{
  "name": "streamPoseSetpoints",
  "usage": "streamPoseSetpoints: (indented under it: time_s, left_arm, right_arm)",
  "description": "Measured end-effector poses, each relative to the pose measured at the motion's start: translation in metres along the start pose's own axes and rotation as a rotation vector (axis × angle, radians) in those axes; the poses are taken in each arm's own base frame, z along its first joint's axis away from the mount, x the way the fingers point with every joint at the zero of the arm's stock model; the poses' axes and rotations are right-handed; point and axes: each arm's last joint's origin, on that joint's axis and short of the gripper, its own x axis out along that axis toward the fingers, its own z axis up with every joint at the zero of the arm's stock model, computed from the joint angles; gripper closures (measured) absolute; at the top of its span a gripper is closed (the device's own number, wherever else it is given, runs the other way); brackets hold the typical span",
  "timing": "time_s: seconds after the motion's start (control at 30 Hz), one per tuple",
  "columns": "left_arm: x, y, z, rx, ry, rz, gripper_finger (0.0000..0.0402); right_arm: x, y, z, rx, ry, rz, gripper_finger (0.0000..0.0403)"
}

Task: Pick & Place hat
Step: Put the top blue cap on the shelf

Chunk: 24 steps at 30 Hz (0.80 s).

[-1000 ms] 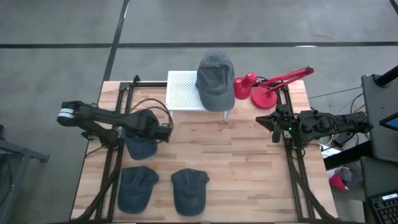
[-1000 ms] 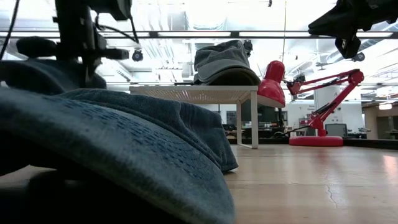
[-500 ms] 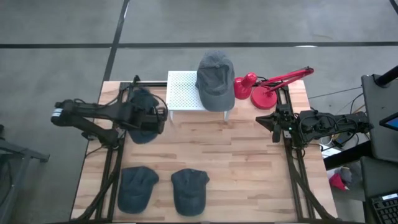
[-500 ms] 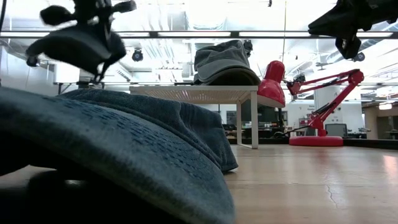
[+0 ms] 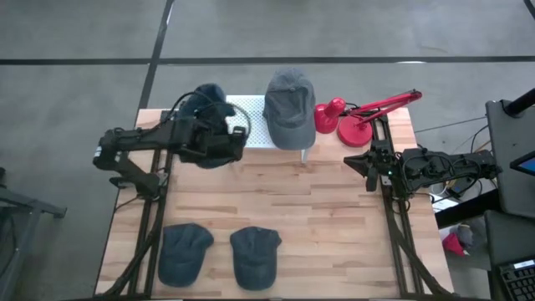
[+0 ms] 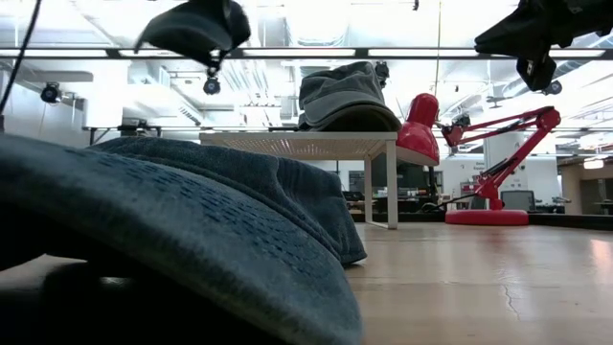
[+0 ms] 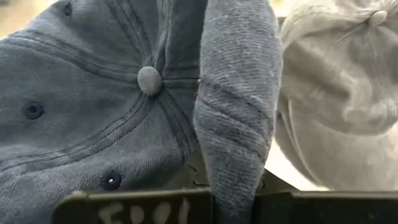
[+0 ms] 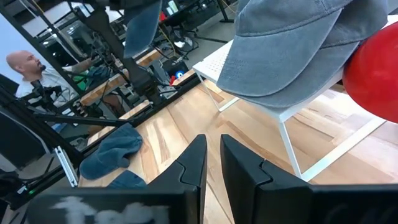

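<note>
One dark blue cap (image 5: 209, 102) clamped in left hand (image 5: 219, 142); brim toward table's near side; right hand (image 5: 364, 165) nearly together.

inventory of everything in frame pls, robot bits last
carried cap: 1, dark blue, held in the air over the white stand's left end
grey caps: 2, grey, stacked on the stand's right end
caps on table: 2, dark blue, side by side at the near edge
white stand: 1, white, perforated, at the table's far edge
desk lamp: 1, red, right of the stand
table: 1, light wood
person: 1, seated beyond the table
left gripper: shut on carried cap
right gripper: nearly closed, empty, waiting at the right edge
</note>
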Motion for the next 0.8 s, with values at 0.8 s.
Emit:
streamPoseSetpoints:
  time_s: [0.8]
  left_arm:
    - [0.105,-0.071,0.034,0.094,0.054,0.079,0.0393]
  right_arm:
    - [0.0,-0.001,-0.002,-0.011,0.02,-0.014,0.0359]
